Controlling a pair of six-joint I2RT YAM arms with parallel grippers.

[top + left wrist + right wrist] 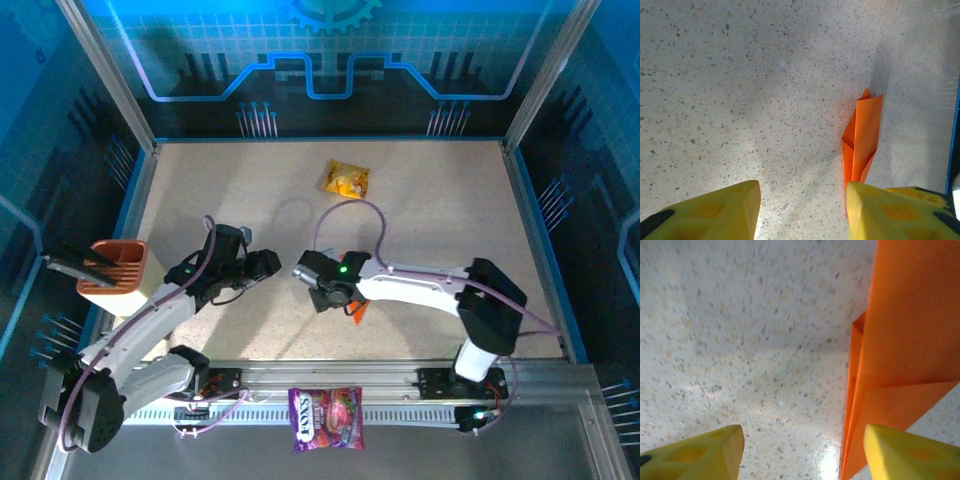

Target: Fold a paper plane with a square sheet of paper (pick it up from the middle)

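The sheet of paper is folded into a slim, pointed orange paper plane (863, 132) that lies flat on the speckled table. In the top view a small part of the plane (358, 311) peeks out from under my right arm. My left gripper (802, 192) is open over bare table, and its right finger (890, 212) covers the plane's near tip. My right gripper (802, 432) is open too. The plane (905, 340) lies close under its right finger (910, 452), outside the gap. From above, the left gripper (268, 263) and right gripper (318, 290) face each other near the table's front middle.
A glossy yellow-orange snack packet (346, 179) lies at the far middle of the table. A purple printed bag (326, 418) rests on the front rail. A terracotta slotted holder (113, 268) stands at the left edge. The blue table border (954, 135) runs well away from the plane.
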